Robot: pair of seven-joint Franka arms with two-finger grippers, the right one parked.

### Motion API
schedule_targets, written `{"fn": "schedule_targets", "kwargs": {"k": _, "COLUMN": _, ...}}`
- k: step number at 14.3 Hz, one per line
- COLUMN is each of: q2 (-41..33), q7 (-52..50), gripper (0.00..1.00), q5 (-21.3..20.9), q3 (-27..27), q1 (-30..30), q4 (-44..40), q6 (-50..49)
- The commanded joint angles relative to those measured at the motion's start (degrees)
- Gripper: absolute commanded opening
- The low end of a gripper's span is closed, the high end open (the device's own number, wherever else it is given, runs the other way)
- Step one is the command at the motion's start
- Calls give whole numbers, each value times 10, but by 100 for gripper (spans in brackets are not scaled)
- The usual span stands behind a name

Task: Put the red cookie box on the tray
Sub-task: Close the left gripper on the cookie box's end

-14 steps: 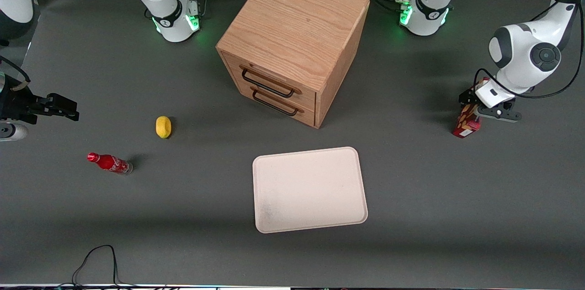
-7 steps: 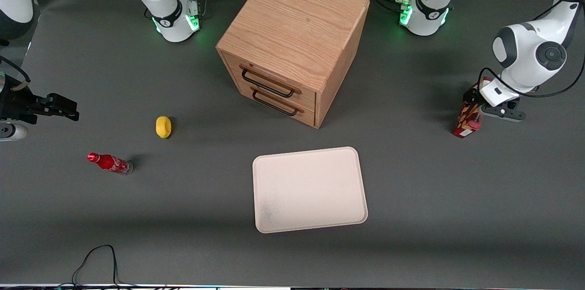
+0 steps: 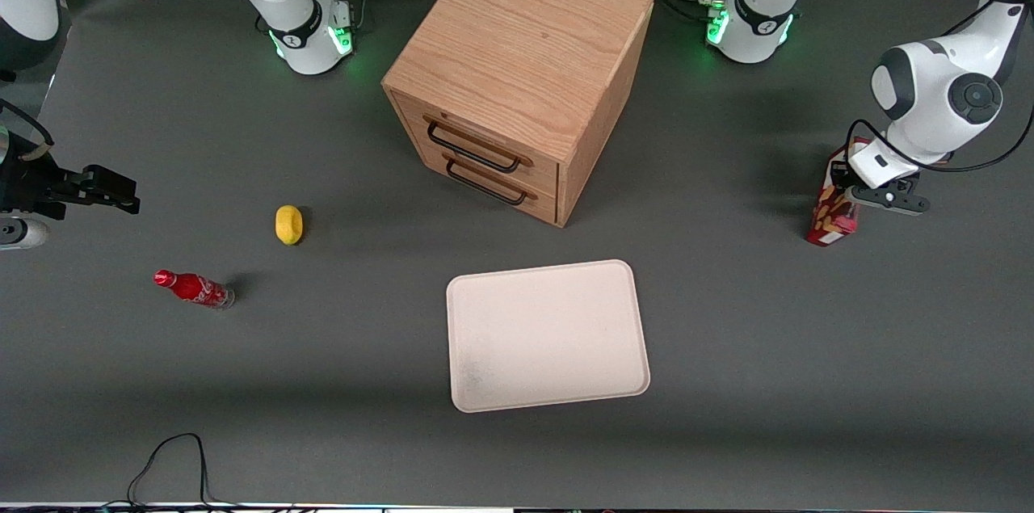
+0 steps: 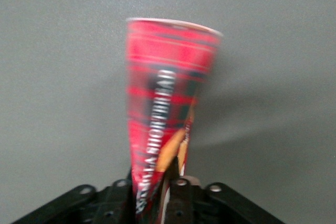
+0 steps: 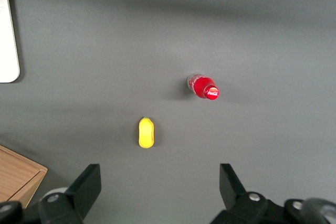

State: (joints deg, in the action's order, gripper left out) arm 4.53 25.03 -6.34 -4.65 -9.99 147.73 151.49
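The red cookie box [image 3: 830, 212] stands nearly upright at the working arm's end of the table, its lower end at or just above the grey surface. My left gripper [image 3: 858, 187] is at the box's upper end, shut on it. In the left wrist view the box [image 4: 168, 93] runs away from the gripper [image 4: 157, 195], squeezed between the two black fingers [image 4: 184, 200]. The pale pinkish-beige tray [image 3: 549, 335] lies flat near the table's middle, nearer to the front camera than the box and well apart from it. One edge of the tray [image 5: 6, 35] shows in the right wrist view.
A wooden two-drawer cabinet [image 3: 517, 77] stands between the box and the parked arm, farther from the front camera than the tray. A yellow lemon-like object [image 3: 288, 224] and a small red soda bottle [image 3: 194, 288] lie toward the parked arm's end. A black cable [image 3: 170, 460] loops at the front edge.
The gripper has shifted slightly toward the working arm's end, and the box in it is still nearly upright. Nothing else moved.
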Motion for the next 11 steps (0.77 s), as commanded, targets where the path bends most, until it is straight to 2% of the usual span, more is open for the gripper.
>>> {"fn": "schedule_targets", "kwargs": {"k": 1, "q2": 0, "q7": 11, "gripper": 0, "q5": 2, "q3": 2, "q1": -4, "q4": -2, "q6": 5}}
{"fn": "schedule_targets", "kwargs": {"k": 5, "q2": -19, "q7": 12, "gripper": 0, "q5": 2, "q3": 3, "q1": -4, "q4": -20, "q6": -32}}
{"fn": "schedule_targets", "kwargs": {"k": 8, "q2": -41, "q7": 12, "gripper": 0, "q5": 11, "q3": 5, "q1": -3, "q4": -108, "q6": -200}}
{"fn": "schedule_targets", "kwargs": {"k": 11, "q2": -45, "q7": 10, "gripper": 0, "q5": 24, "q3": 7, "q1": 4, "q4": -258, "q6": -409}}
